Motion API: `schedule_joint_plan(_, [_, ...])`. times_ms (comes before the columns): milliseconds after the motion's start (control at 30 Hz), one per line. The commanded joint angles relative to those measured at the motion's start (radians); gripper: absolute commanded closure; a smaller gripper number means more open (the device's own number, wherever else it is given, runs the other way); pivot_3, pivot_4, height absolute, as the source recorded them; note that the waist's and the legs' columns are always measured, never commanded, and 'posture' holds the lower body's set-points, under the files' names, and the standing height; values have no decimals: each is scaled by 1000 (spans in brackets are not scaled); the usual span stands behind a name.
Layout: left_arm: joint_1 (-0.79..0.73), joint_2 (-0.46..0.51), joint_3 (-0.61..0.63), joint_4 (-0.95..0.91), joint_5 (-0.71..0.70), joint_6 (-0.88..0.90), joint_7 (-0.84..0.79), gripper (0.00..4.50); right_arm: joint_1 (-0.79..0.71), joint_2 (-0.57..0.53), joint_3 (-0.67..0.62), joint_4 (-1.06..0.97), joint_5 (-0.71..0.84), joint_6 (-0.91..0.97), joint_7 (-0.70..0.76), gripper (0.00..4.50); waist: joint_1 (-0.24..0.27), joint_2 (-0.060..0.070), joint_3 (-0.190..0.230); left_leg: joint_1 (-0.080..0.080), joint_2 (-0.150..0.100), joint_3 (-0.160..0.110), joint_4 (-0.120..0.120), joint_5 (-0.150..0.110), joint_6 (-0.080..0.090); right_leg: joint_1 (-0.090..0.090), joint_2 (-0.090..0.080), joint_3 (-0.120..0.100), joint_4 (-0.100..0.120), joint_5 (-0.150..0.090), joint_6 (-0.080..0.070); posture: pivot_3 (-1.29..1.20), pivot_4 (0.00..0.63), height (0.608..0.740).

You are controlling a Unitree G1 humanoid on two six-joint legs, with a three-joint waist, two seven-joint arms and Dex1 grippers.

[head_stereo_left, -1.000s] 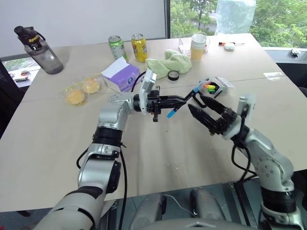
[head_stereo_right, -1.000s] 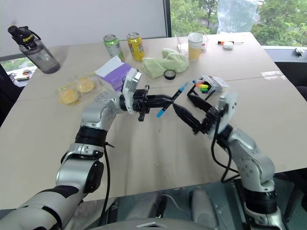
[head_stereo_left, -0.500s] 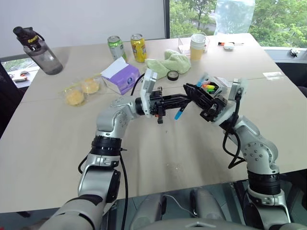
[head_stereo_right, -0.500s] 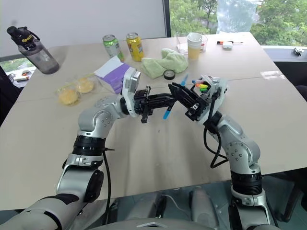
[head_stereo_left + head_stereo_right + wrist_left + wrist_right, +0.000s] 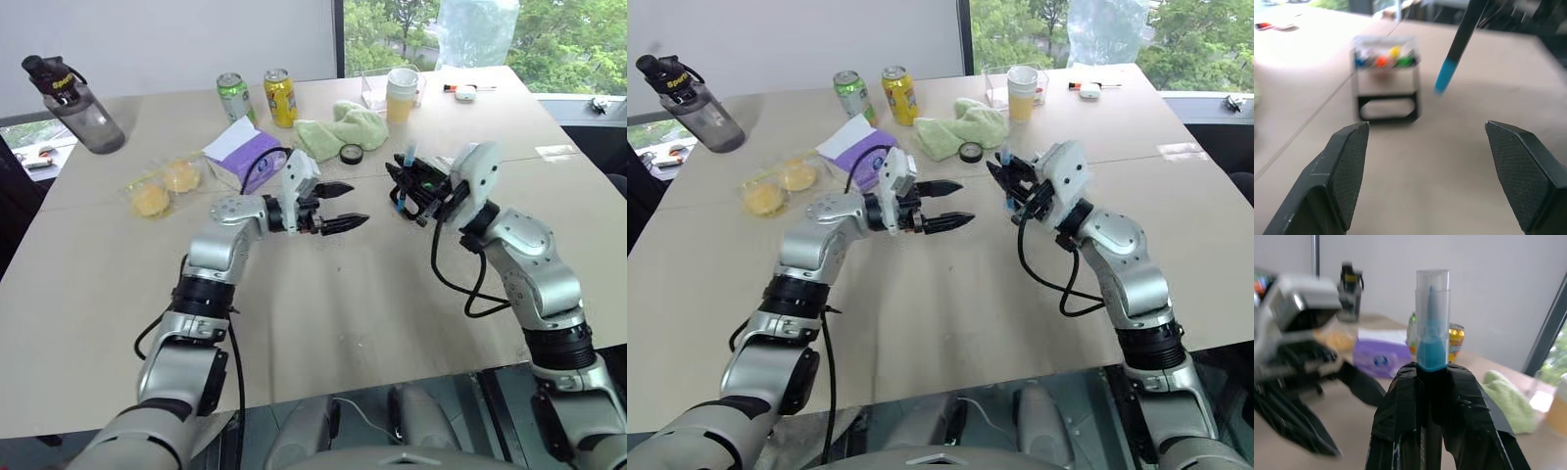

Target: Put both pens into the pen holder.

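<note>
1. Your right gripper (image 5: pixel 400 186) is clamped on the blue-ended pen (image 5: pixel 403 178), just beside the holder (image 5: pixel 1387 88).
2. Your left gripper (image 5: pixel 345 208) is spread wide and empty, near the holder.

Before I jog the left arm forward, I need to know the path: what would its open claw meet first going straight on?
Probably the hanging light-blue end of the black pen held in the right claw; the black-framed pen holder stands behind it, though depth is unclear.

Bare table (image 5: pixel 323 294) between arms; pen holder (image 5: pixel 1386 78) top crowded with highlighters (image 5: pixel 1382 60).
</note>
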Motion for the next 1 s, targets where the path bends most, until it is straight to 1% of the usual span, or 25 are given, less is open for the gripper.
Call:
schedule_joint_plan(33, [61,34,7,-132,29,-3,63,645,-69,-41,25,38,-158,-158,-5,4397,-1,0,0,0,0,1,0,0,0,-1,0,1,0,0,0,0,150,740])
schedule_joint_plan(200, [193,84,17,-346,-1,99,103,645,-148,-55,32,150,-265,-284,-24,4397,1,0,0,-1,0,0,-1,0,0,-1,0,1,0,0,0,0,150,740])
schedule_joint_plan(333, [264,111,30,-445,-13,157,137,645,-185,-71,41,218,-306,-333,2,4397,2,0,0,-1,0,1,-1,0,0,-1,0,2,0,0,0,0,150,740])
schedule_joint_plan(567, [299,132,40,-479,-25,173,178,645,-202,-83,43,350,-379,-402,-10,4397,4,0,0,-1,0,1,-1,0,0,-1,0,2,0,0,0,0,150,740])
schedule_joint_plan(767, [311,139,41,-488,-32,172,191,645,-202,-68,46,388,-380,-385,3,4397,1,0,0,0,0,1,-1,0,0,-1,0,2,0,0,0,0,150,740])
schedule_joint_plan(967, [313,141,42,-486,-34,168,193,645,-220,-65,52,438,-418,-414,-18,4397,1,0,0,0,0,2,-1,0,0,-1,0,2,0,0,0,0,150,740])
schedule_joint_plan(1000, [314,140,42,-486,-33,162,193,597,-226,-66,50,445,-425,-416,-26,3897,1,0,0,0,0,1,-1,0,0,-1,0,2,0,0,0,0,150,740])
